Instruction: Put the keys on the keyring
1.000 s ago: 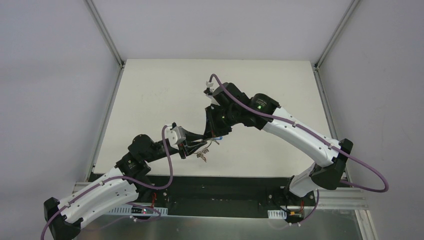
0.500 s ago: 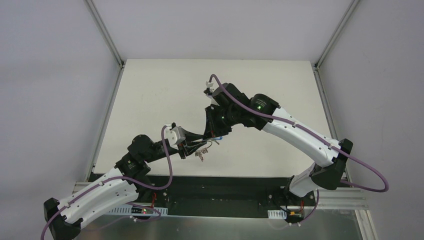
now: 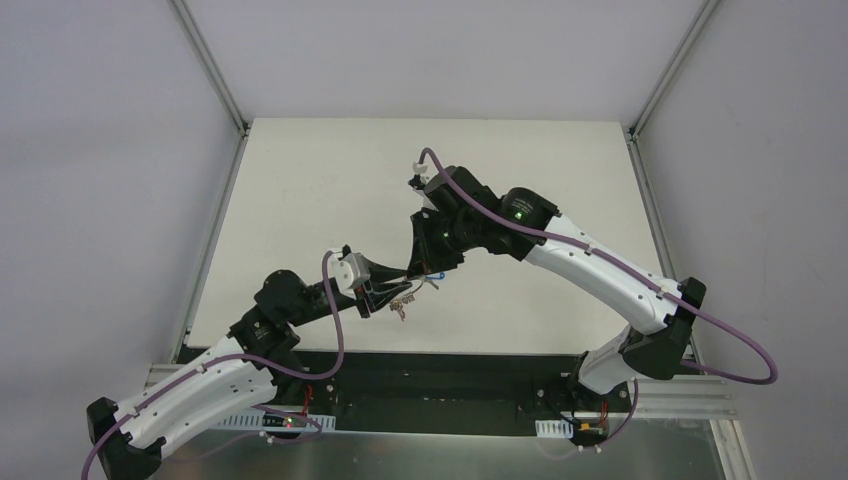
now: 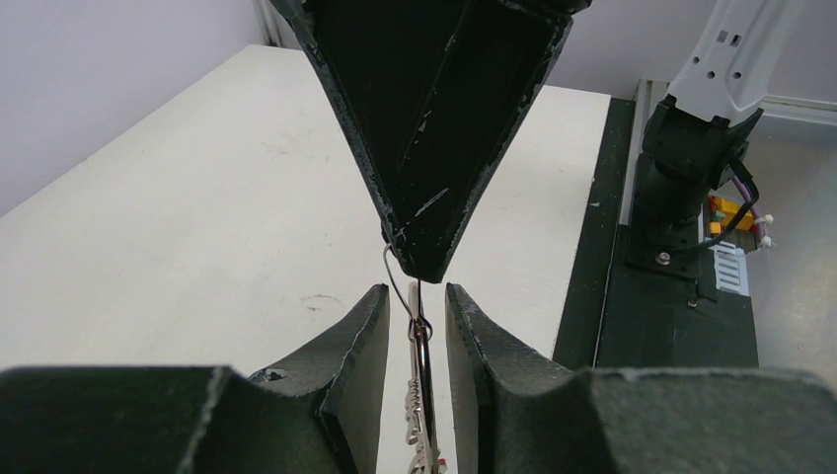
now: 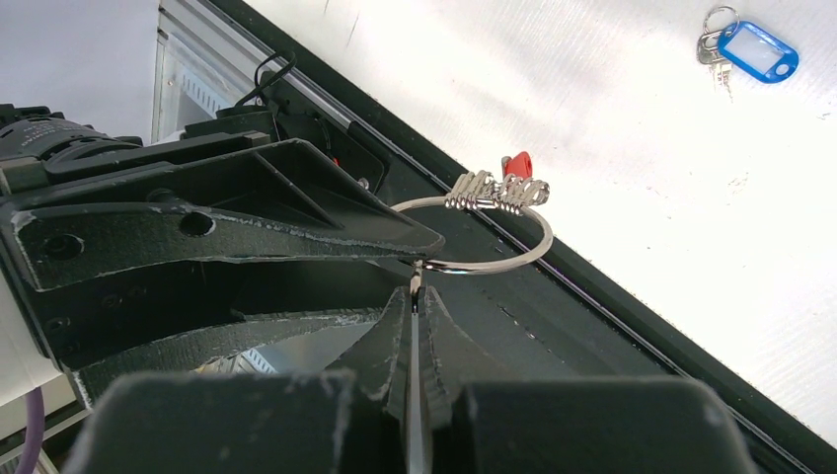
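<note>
The keyring (image 5: 491, 267), a thin silver ring, hangs in the air near the table's front edge. A fan of small silver keys (image 5: 494, 190) and the red-headed key (image 5: 515, 163) sit on its rim. My right gripper (image 5: 415, 293) is shut on the ring's rim. In the left wrist view the keyring (image 4: 419, 341) stands edge-on between the fingers of my left gripper (image 4: 416, 294), with a gap on each side. My right gripper (image 4: 419, 272) comes down from above onto the ring. The blue-headed key (image 5: 757, 51) lies on the table on its own small ring.
The white table (image 3: 330, 190) stretches away behind both grippers. A black rail (image 4: 592, 257) runs along its near edge, with the right arm's base (image 4: 691, 168) beyond it. Grey walls and metal posts close in the far side and both flanks.
The hanging silver keys are about where they were, as is the left gripper. The right arm has barely moved, and both jaws stand as before.
</note>
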{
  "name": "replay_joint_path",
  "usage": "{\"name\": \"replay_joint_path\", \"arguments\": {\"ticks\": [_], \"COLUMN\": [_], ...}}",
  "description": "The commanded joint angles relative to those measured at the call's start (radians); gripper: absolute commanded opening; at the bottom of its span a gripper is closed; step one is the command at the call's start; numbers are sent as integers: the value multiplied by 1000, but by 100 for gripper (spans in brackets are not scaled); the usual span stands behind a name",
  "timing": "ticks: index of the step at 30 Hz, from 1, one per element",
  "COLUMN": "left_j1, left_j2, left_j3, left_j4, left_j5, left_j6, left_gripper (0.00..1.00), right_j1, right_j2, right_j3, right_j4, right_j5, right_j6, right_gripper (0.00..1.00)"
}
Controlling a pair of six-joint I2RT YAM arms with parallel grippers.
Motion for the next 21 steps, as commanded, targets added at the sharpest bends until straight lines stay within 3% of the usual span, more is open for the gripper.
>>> {"name": "replay_joint_path", "arguments": {"ticks": [1, 13, 14, 16, 21], "left_j1": [-7, -9, -8, -9, -8], "left_j2": [-5, 0, 1, 7, -15], "left_j3": [0, 5, 6, 8, -3], "left_j4": [18, 27, 30, 40, 100], "left_j5": [-10, -14, -16, -32, -68], "left_j6": [21, 20, 19, 10, -20], "left_gripper": [26, 25, 22, 0, 0], "right_j1": [7, 12, 13, 15, 20], "right_j2": [-50, -43, -42, -41, -37], "right_j3": [53, 58, 59, 59, 57], "right_j4": [-1, -1, -1, -1, -2], "right_j5": [6, 2, 1, 0, -2], "right_j6": [4, 4, 4, 4, 1], "right_gripper": [0, 0, 0, 0, 0]}}
